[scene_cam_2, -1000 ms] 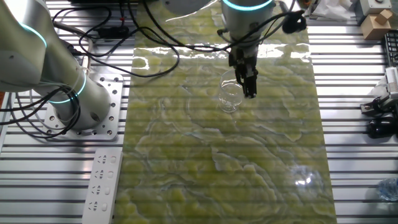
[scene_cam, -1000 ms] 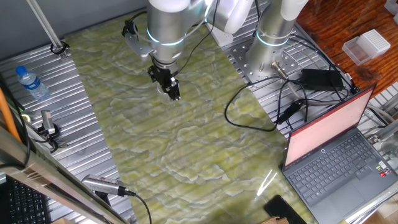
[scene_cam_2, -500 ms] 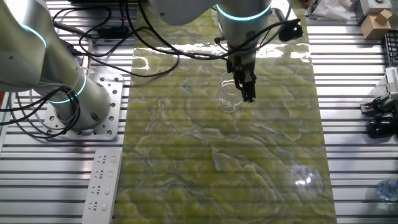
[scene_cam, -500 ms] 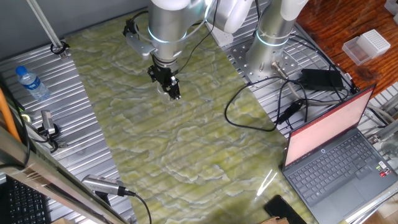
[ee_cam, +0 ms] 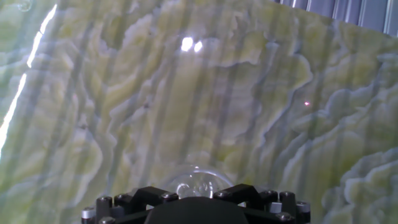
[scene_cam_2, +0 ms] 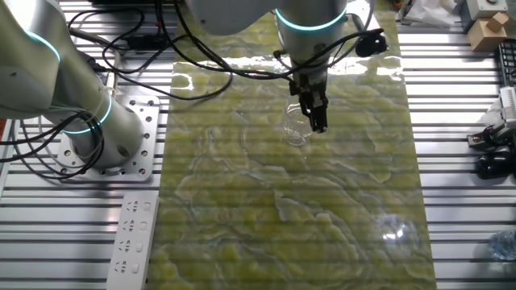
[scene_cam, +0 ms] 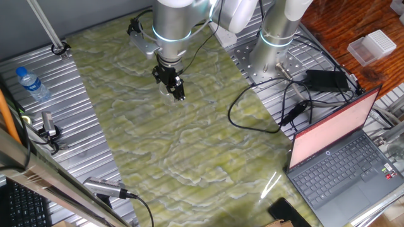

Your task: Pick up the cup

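The cup (scene_cam_2: 296, 129) is small and clear and stands on the green marbled mat (scene_cam_2: 282, 209). It is faint in one fixed view (scene_cam: 166, 90). In the hand view its round rim (ee_cam: 196, 180) shows at the bottom edge, centred between the two black jaw parts. My gripper (scene_cam_2: 318, 122) points down right beside the cup, fingertips at about rim height, and it also shows in both fixed views (scene_cam: 177, 92). The jaws stand apart on either side of the cup and look open. The cup rests on the mat.
A clear water bottle with a blue cap (scene_cam: 31, 84) stands at the mat's left on the metal table. A laptop (scene_cam: 344, 157), cables (scene_cam: 265, 107) and a second arm's base (scene_cam_2: 105, 137) stand beside the mat.
The gripper has shifted slightly towards the cup. The cup has stayed in place on the mat.
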